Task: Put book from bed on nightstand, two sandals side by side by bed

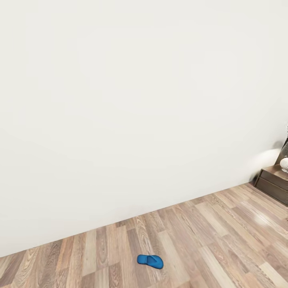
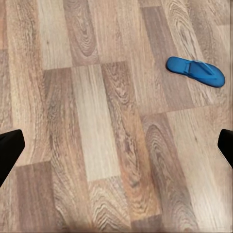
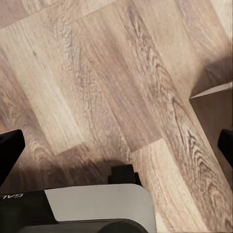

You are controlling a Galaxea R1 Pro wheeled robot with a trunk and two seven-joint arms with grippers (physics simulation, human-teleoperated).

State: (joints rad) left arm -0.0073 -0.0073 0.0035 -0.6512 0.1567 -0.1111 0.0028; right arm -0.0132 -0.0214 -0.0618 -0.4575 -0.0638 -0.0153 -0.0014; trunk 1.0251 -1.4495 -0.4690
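One blue sandal point(image 1: 150, 261) lies flat on the wood-plank floor near the lower middle of the head view, a short way out from the white wall. The same sandal point(image 2: 196, 71) shows in the left wrist view, well ahead of my left gripper point(image 2: 116, 150), whose black fingertips point(image 2: 9, 148) stand wide apart over bare planks, open and empty. My right gripper point(image 3: 116, 150) is also open and empty, its fingertips point(image 3: 9, 153) spread over the floor. A dark brown nightstand point(image 1: 274, 182) stands against the wall at the far right. The book and the bed are out of view.
A plain white wall point(image 1: 132, 108) takes up most of the head view. A pale round object point(image 1: 284, 163) sits on the nightstand top. My robot's grey and black base point(image 3: 92, 208) shows in the right wrist view. Open wood floor point(image 1: 224, 236) runs between sandal and nightstand.
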